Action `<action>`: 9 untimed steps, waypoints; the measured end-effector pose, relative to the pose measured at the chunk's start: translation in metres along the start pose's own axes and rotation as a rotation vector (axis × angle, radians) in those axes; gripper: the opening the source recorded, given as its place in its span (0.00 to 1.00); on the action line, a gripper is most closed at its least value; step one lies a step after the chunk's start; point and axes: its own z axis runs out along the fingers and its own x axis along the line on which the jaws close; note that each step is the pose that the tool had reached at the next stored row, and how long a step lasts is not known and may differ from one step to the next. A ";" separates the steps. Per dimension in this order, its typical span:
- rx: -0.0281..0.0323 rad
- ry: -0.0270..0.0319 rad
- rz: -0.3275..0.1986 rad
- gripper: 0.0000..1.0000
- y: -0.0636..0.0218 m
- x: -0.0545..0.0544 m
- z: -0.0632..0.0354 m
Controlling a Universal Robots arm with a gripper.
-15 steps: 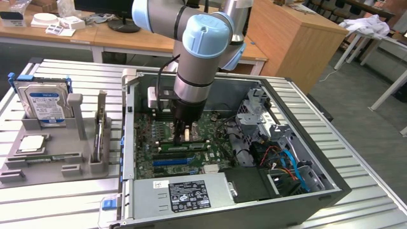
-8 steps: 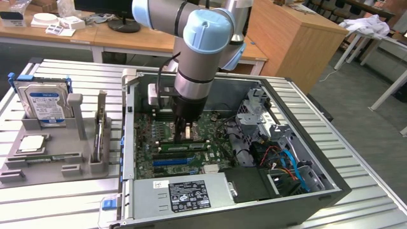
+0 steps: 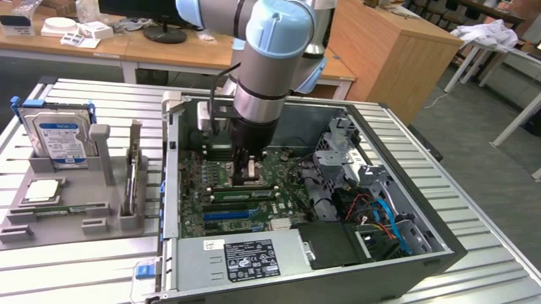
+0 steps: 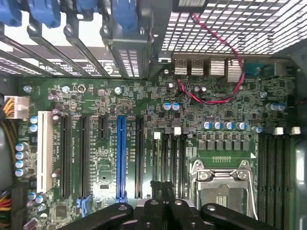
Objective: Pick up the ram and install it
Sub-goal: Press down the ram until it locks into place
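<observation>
My gripper (image 3: 251, 180) clamped shut, frame centre, low over motherboard (image 3: 253, 190) beside green ram (image 3: 243, 196) already seated in slot.

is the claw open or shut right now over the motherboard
Shut. In the wrist view the claw has its black fingers pressed together with no gap, just above the motherboard inside the open computer case.

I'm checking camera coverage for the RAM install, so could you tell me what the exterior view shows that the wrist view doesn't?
Exterior view: the grey parts tray beside the case, holding a hard drive, a silver processor chip and a green memory stick, plus the power supply.
Wrist view: a red wire.
Both: the motherboard, the blue expansion slot and the shut gripper.
</observation>
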 end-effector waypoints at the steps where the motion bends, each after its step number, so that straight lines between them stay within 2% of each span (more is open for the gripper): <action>1: 0.0000 0.0000 0.000 0.11 0.0001 0.000 -0.0022; 9: -0.0001 0.0000 0.000 0.11 0.0003 -0.001 -0.0181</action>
